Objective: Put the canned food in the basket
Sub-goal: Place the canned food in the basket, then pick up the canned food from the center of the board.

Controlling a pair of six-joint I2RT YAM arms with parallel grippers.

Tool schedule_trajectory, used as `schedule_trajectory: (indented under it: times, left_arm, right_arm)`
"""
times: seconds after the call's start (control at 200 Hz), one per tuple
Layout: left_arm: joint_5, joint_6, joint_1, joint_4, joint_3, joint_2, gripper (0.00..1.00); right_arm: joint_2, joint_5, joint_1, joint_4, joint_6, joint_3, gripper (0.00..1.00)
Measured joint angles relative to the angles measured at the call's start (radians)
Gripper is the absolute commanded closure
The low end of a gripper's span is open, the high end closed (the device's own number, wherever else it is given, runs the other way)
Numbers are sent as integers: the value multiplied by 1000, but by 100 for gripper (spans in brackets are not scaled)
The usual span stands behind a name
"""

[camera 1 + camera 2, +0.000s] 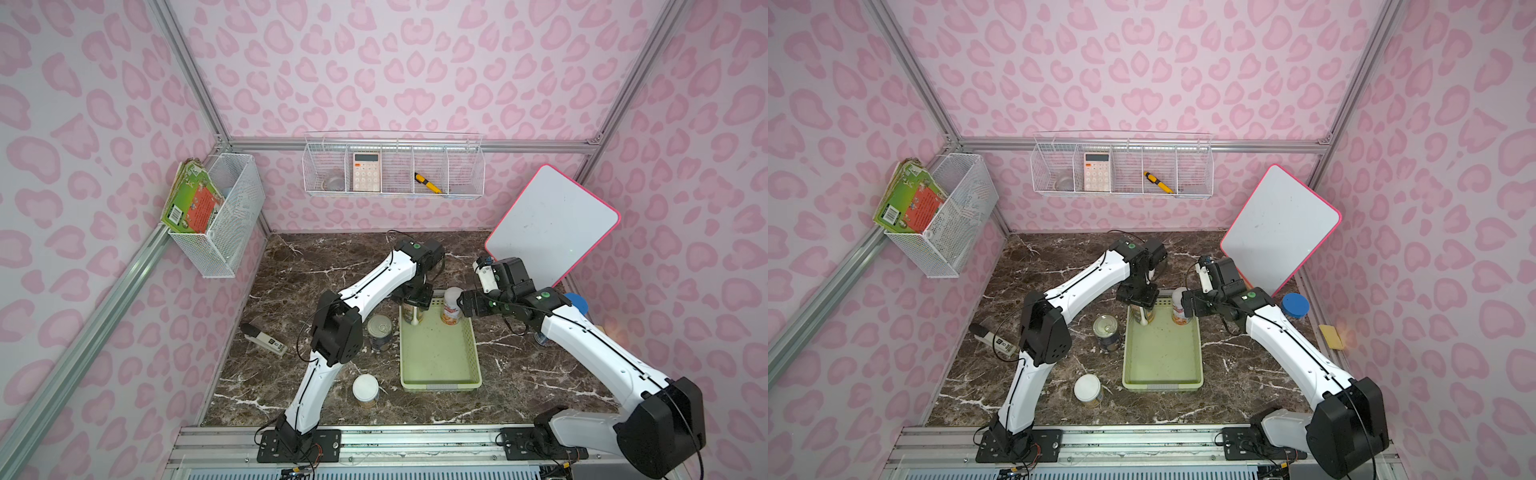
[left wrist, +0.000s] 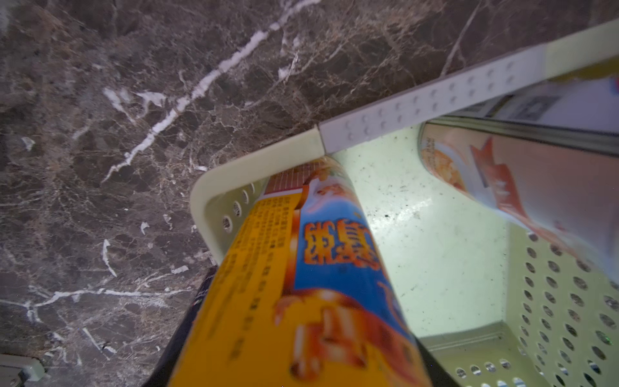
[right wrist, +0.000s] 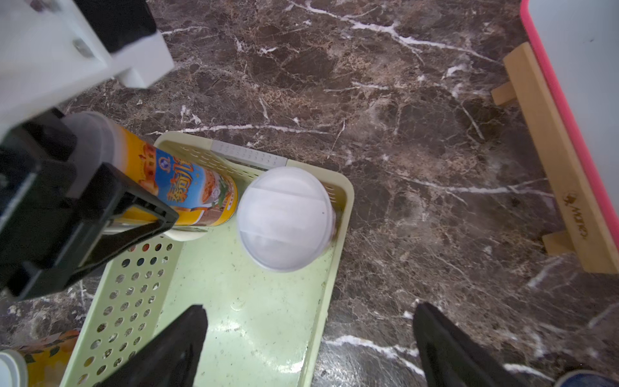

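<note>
Right wrist view looks down on the far end of the pale green basket (image 3: 345,201), which lies on the marble counter (image 3: 402,134) with its long axis running near to far. Two cans stand in that far end, lids up and long axes roughly vertical. The red-labelled can (image 3: 284,217) is in the far-right corner, its white lid facing the lens. The yellow-labelled can (image 3: 187,184) is in the far-left corner, just beside it; whether the two touch cannot be told.

The left tool (image 1: 413,311) reaches from above and pinches the yellow-labelled can at its upper part, a finger on either side. In the left wrist view this can runs from the lens down to the basket's corner, and whether its base rests on the basket floor cannot be told. The right tool (image 3: 310,311) is spread wide and holds nothing. Its dark fingers (image 3: 174,348) sit just right of the red-labelled can and apart from it, one over the basket floor and one over the counter.

In both top views the dark pull-tab can (image 1: 380,330) stands upright on the counter just left of the basket, silver top up. The white-lidded can (image 1: 365,390) stands upright nearer, left of the basket's near-left corner.
</note>
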Motion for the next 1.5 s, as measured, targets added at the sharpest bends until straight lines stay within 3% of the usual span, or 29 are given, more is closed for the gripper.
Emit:
schedule_trajectory:
  times: [0.28,0.46,0.5,0.53,0.58,0.6,0.62,0.82,1.065,1.255,1.395,1.5]
  left_arm:
    - [15,0,0,-2,-34,-53,53]
    - [9,0,0,19,-84,-21,46]
    - [4,0,-2,30,-94,-13,41]
    - [3,0,-3,39,-104,-11,29]
    - [0,0,-4,53,-117,-10,23]
    - [-3,0,-5,56,-120,-10,4]
    - [-10,0,-6,59,-121,-11,1]
    - [-46,-19,-16,92,-119,-86,0]
    - [-57,-60,-31,44,-109,-323,1]
    - [-60,-115,-34,-89,-454,-715,1]
    - [30,-261,-114,-122,-852,-978,1]
    - [72,-383,-145,-58,-1078,-1077,1]
  right_arm:
    - [-52,-23,0,11,1,-37,1]
    - [-82,-29,0,21,12,-66,1]
    - [-92,-30,0,23,12,-72,1]
    - [-100,-33,0,23,12,-76,1]
    - [-112,-37,0,24,13,-81,1]
    - [-116,-37,0,24,13,-83,1]
    - [-120,-40,0,24,16,-84,1]
    - [-155,-63,-1,31,23,-103,1]
    - [-171,-63,-3,32,34,-113,1]
    - [-179,-65,-7,31,34,-129,1]
    - [-175,-74,-10,35,38,-130,1]
    - [-145,-98,-6,45,42,-113,2]
